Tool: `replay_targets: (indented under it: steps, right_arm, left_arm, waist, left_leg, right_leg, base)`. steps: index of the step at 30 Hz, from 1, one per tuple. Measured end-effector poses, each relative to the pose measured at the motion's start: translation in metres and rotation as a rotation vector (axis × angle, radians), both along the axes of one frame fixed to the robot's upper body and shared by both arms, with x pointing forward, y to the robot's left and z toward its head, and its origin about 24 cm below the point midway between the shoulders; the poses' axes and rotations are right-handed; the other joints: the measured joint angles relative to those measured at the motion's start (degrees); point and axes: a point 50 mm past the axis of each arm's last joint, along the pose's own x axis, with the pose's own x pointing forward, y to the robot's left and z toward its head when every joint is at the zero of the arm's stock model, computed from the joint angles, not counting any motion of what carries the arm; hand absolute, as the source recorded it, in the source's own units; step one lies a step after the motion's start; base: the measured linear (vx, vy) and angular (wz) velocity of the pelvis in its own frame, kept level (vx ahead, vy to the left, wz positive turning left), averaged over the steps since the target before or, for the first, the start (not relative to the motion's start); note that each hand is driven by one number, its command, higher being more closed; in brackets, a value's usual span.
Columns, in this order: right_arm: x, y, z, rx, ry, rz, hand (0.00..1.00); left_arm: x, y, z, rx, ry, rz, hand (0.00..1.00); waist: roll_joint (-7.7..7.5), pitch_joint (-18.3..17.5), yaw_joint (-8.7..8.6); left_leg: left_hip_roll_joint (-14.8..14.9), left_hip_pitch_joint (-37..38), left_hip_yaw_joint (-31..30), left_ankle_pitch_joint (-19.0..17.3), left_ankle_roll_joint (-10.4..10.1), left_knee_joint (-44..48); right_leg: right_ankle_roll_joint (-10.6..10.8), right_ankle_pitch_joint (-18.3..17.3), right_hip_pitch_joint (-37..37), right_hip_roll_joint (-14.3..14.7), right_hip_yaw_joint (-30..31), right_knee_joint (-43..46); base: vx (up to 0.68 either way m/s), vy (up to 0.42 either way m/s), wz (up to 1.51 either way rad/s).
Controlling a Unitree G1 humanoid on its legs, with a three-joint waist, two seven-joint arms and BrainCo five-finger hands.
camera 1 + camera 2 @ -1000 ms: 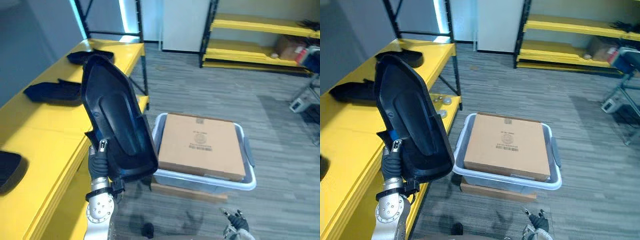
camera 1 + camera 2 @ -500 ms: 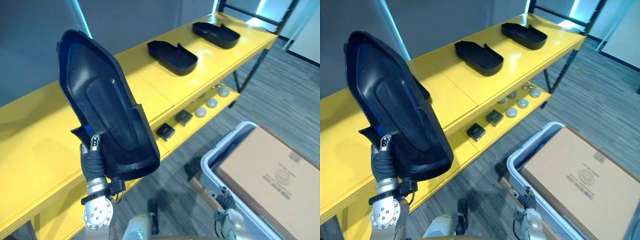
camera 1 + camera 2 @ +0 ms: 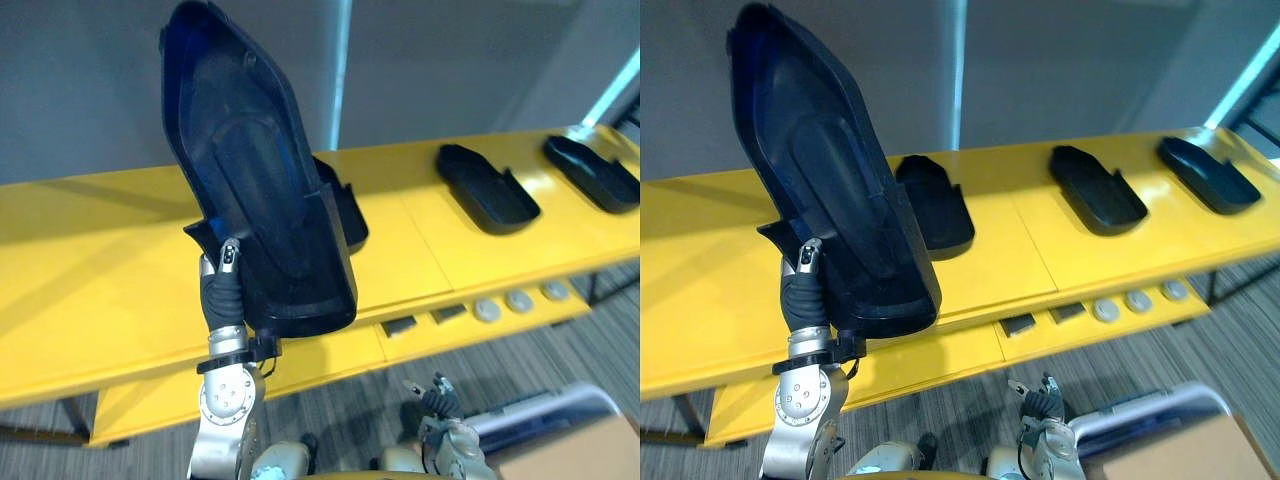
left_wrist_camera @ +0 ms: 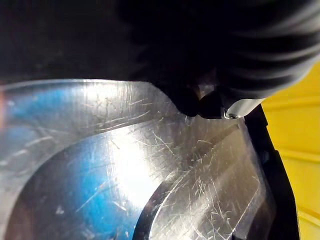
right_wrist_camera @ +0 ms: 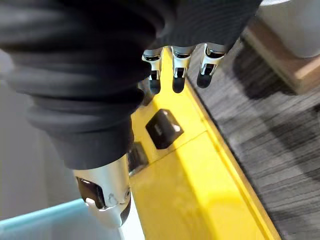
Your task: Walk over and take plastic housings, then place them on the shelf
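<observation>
Premises: apparently a workshop or storeroom. Evidence: long yellow shelf (image 3: 90, 260) carrying black moulded housings (image 3: 487, 187), small parts (image 3: 518, 300) stored beneath.

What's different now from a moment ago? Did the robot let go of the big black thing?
No. The whole view swung round to face the yellow shelf, so the robot turned; the things themselves did not shift. The left hand still grips the plastic housing, upright as before. The right hand still hangs low, fingers relaxed.

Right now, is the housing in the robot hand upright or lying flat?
Upright: the housing stands on end above the left robot hand, leaning slightly, hollow side toward the camera.
</observation>
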Motion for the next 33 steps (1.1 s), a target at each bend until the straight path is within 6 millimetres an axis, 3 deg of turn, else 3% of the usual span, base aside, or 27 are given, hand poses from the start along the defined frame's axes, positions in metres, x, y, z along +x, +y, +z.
replay_targets:
  steps: [2,4,10,12,14,17,18,19,20,21,22,23,24,25,26,27,28,29,30,32,33]
  right_arm:
    - [-0.003,-0.002,-0.002,0.002,0.01,-0.014,0.0]
    - [-0.009,-0.003,-0.004,0.004,0.028,-0.028,0.0]
    - [-0.022,-0.004,-0.01,0.014,0.064,-0.05,0.0]
    - [-0.024,-0.001,-0.012,0.02,0.078,-0.047,0.0]
    - [-0.023,-0.003,-0.012,0.008,0.08,-0.054,0.0]
    - [-0.01,-0.002,-0.007,0.005,0.045,-0.046,0.0]
    - [-0.007,-0.002,-0.006,0.003,0.038,-0.046,0.0]
    - [-0.008,-0.003,-0.005,0.0,0.039,-0.047,0.0]
    - [-0.01,-0.007,-0.006,-0.008,0.046,-0.052,0.0]
    - [-0.012,-0.011,-0.007,-0.011,0.054,-0.066,0.0]
    - [-0.013,-0.007,-0.009,0.01,0.071,-0.083,0.0]
    - [-0.017,-0.004,-0.012,0.021,0.094,-0.065,0.0]
    - [-0.018,-0.006,-0.012,0.015,0.096,-0.075,0.0]
    - [-0.016,-0.006,-0.011,0.01,0.089,-0.072,0.0]
    - [-0.014,-0.006,-0.009,0.006,0.08,-0.066,0.0]
    - [-0.01,-0.005,-0.008,-0.006,0.074,-0.047,0.0]
    - [-0.008,-0.005,-0.008,-0.012,0.073,-0.039,0.0]
    - [-0.007,-0.003,-0.008,-0.017,0.076,-0.022,0.0]
    - [-0.009,-0.003,-0.009,-0.021,0.084,-0.018,0.0]
    - [-0.014,-0.004,-0.011,-0.025,0.1,-0.021,0.0]
    - [-0.015,-0.003,-0.013,-0.022,0.11,-0.016,0.0]
  left_arm:
    - [-0.003,0.002,-0.007,-0.021,0.035,0.016,1.0]
    - [-0.003,0.003,-0.011,-0.038,0.05,0.017,1.0]
    - [-0.003,0.006,-0.011,-0.049,0.052,0.024,1.0]
    - [-0.003,0.01,-0.012,-0.046,0.056,0.041,1.0]
    - [-0.003,0.012,-0.012,-0.045,0.058,0.05,1.0]
    - [-0.004,0.018,-0.012,-0.056,0.055,0.069,1.0]
    - [-0.004,0.018,-0.012,-0.063,0.054,0.066,1.0]
    - [-0.003,0.017,-0.012,-0.064,0.054,0.062,1.0]
    - [-0.003,0.015,-0.012,-0.069,0.053,0.056,1.0]
    - [-0.003,0.014,-0.012,-0.074,0.053,0.057,1.0]
    - [-0.003,0.016,-0.013,-0.065,0.056,0.059,1.0]
    - [-0.003,0.018,-0.014,-0.069,0.061,0.071,1.0]
    - [-0.003,0.018,-0.014,-0.073,0.059,0.071,1.0]
    - [-0.003,0.018,-0.014,-0.071,0.06,0.069,1.0]
    - [-0.003,0.018,-0.014,-0.064,0.063,0.061,1.0]
    - [-0.003,0.016,-0.014,-0.049,0.065,0.042,1.0]
    - [-0.003,0.015,-0.014,-0.043,0.065,0.03,1.0]
    - [-0.003,0.014,-0.014,-0.038,0.064,0.017,1.0]
    - [-0.003,0.012,-0.015,-0.042,0.07,0.01,1.0]
    - [-0.002,0.009,-0.015,-0.031,0.068,0.001,1.0]
    - [-0.002,0.007,-0.015,-0.035,0.067,-0.006,1.0]
  waist:
    - [0.51,-0.1,0.06]
    - [0.8,-0.3,-0.08]
    - [0.71,-0.3,-0.13]
    - [1.46,0.1,-0.81]
    - [1.83,0.3,-0.45]
    - [1.63,0.3,-0.46]
    - [1.23,0.2,-0.56]
    - [1.39,0.1,-0.6]
    - [2.16,-0.4,-0.7]
    - [3.05,-1.0,-0.73]
    - [0.85,-0.9,-1.05]
    - [-0.72,-1.1,-1.37]
    - [-0.93,-1.3,-1.13]
    - [-1.05,-1.3,-0.89]
    - [-0.47,-1.0,-0.16]
    - [-0.85,-1.2,0.27]
    - [-0.28,-1.1,0.21]
    - [-0.17,-1.0,-0.19]
    - [-0.31,-1.0,-0.41]
    - [-0.16,-1.0,-0.54]
    - [0.03,-1.1,-0.44]
  left_leg:
    - [2.7,0.1,-0.4,0.6,-1.3,-1.1]
    - [3.4,0.5,-1.5,1.2,-2.3,-2.4]
    - [2.2,-1.0,-4.5,2.6,-3.7,-3.9]
    - [11.1,-3.6,13.5,1.8,-2.1,-2.5]
    - [16.9,-3.5,24.4,2.0,-2.4,-0.5]
    - [23.6,-3.2,25.0,0.4,-0.5,6.9]
    - [25.5,-1.9,23.6,0.5,-0.7,6.1]
    - [26.1,-1.1,22.2,0.7,-0.9,4.7]
    - [26.8,1.1,19.1,1.9,-1.8,0.2]
    - [25.7,2.3,17.9,-0.1,-9.6,-1.9]
    - [23.2,1.0,18.1,-0.8,-12.3,0.1]
    - [20.9,-1.1,18.2,-2.5,-11.0,3.7]
    - [20.1,-3.4,18.4,-4.9,-9.7,8.4]
    - [19.8,-4.1,19.0,-6.2,-8.9,10.7]
    - [19.8,-4.2,20.2,-7.8,-8.0,13.1]
    - [19.6,-3.5,22.7,-8.9,-6.3,14.3]
    - [19.4,-3.1,23.9,-9.1,-5.4,14.0]
    - [19.3,-1.9,25.6,-9.0,-3.9,12.7]
    - [18.5,-0.3,26.3,-8.1,-2.3,10.5]
    - [16.3,1.5,27.7,-6.8,-0.8,7.5]
    - [14.9,1.7,28.4,-6.2,-0.4,6.3]
  right_leg:
    - [-0.8,0.4,0.8,1.6,-2.8,-1.1]
    - [-1.1,0.6,1.8,1.9,-5.4,-2.1]
    - [-2.4,-0.4,2.9,0.1,-11.6,-2.0]
    - [-2.5,-0.3,3.2,-1.0,-15.2,-1.8]
    - [-2.5,-0.3,3.9,-2.1,-15.6,-1.5]
    - [-1.6,-0.2,4.2,-5.2,-14.2,-0.5]
    - [1.1,-0.1,4.1,-7.2,-12.9,-0.4]
    - [2.5,0.0,4.1,-8.1,-12.5,-0.3]
    - [5.4,0.4,3.6,-9.7,-11.9,-0.3]
    - [7.5,0.7,3.0,-11.0,-11.7,-0.4]
    - [7.8,1.6,3.3,-13.9,-11.2,-2.0]
    - [5.8,5.2,5.0,-15.6,-11.8,-6.3]
    - [6.8,10.8,5.7,-16.4,-12.7,-9.4]
    - [6.8,13.2,5.9,-16.6,-12.9,-10.2]
    - [5.1,16.0,5.5,-16.9,-13.1,-10.8]
    - [-0.1,19.9,4.6,-17.5,-14.1,-11.2]
    - [-2.5,21.7,4.1,-17.6,-15.0,-11.2]
    - [0.7,18.2,2.0,-16.5,-14.8,-5.3]
    - [4.2,10.9,0.5,-13.1,-13.8,3.4]
    - [4.8,1.4,-0.3,-6.3,-10.8,10.2]
    - [3.2,-2.9,-0.1,-2.6,-9.7,10.4]
  base:
    - [0.08,-0.242,0.37]
    - [0.05,-0.17,0.41]
    - [0.01,-0.043,0.51]
    - [-0.04,0.034,0.78]
    - [-0.02,0.166,0.33]
    - [-0.04,0.364,-0.13]
    - [-0.03,0.424,-0.15]
    - [-0.02,0.511,-0.08]
    - [-0.01,0.461,0.0]
    - [-0.04,0.606,0.07]
    - [-0.03,0.607,0.16]
    - [-0.03,0.718,0.07]
    - [-0.01,0.583,-0.11]
    - [-0.02,0.594,-0.45]
    - [-0.04,0.594,-0.75]
    - [-0.05,0.589,-0.75]
    - [-0.09,0.523,-0.67]
    - [-0.09,0.398,-0.38]
    - [-0.09,0.345,-0.3]
    - [-0.06,0.181,-0.14]
    - [-0.05,0.113,-0.11]
